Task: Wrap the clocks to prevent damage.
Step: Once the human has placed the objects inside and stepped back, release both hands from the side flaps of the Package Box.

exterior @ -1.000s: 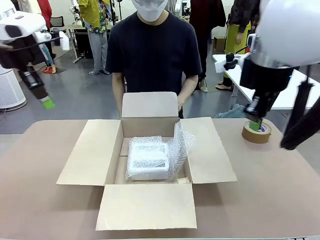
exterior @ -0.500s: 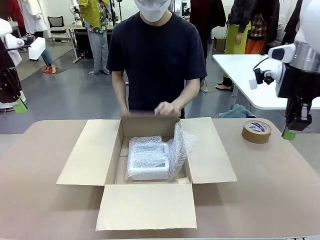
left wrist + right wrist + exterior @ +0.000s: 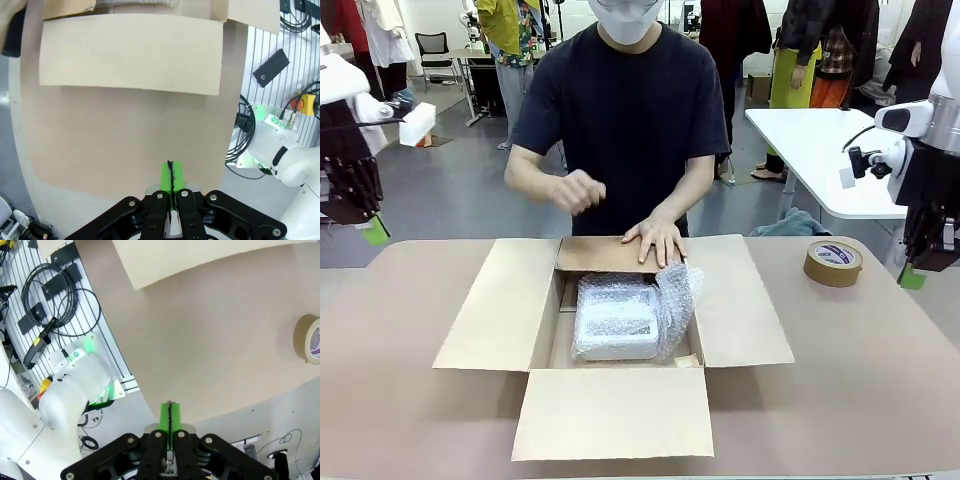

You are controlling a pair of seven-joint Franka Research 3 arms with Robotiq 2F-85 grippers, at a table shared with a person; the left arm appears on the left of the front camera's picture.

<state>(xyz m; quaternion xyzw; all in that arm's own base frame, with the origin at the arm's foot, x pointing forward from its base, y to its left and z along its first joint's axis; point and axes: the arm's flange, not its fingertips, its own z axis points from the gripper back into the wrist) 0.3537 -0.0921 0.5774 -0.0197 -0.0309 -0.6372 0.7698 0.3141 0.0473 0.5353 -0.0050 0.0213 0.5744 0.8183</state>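
A white, boxy clock bundled in clear bubble wrap (image 3: 615,322) lies in the bottom of an open brown cardboard box (image 3: 495,305) at the middle of the tan table (image 3: 860,390). A loose end of the wrap stands up along the bundle's right side. The person across the table presses one flat hand (image 3: 657,240) on the box's far flap, which is folded down just beyond the bundle. The person's other hand (image 3: 578,190) is a fist raised in the air.

The left tool (image 3: 375,231) hangs by the table's left end, well apart from the box and the clock, clenched on nothing. In the left wrist view its green pads (image 3: 166,179) meet in a thin line over bare table, with the box's near flap farther ahead. The right tool (image 3: 912,277) hangs at the table's right edge, likewise clenched and empty, also well apart from the clock. A roll of brown packing tape (image 3: 833,263) lies flat on the table between that tool and the box, near the tool. The right wrist view shows the roll at the picture's right edge.
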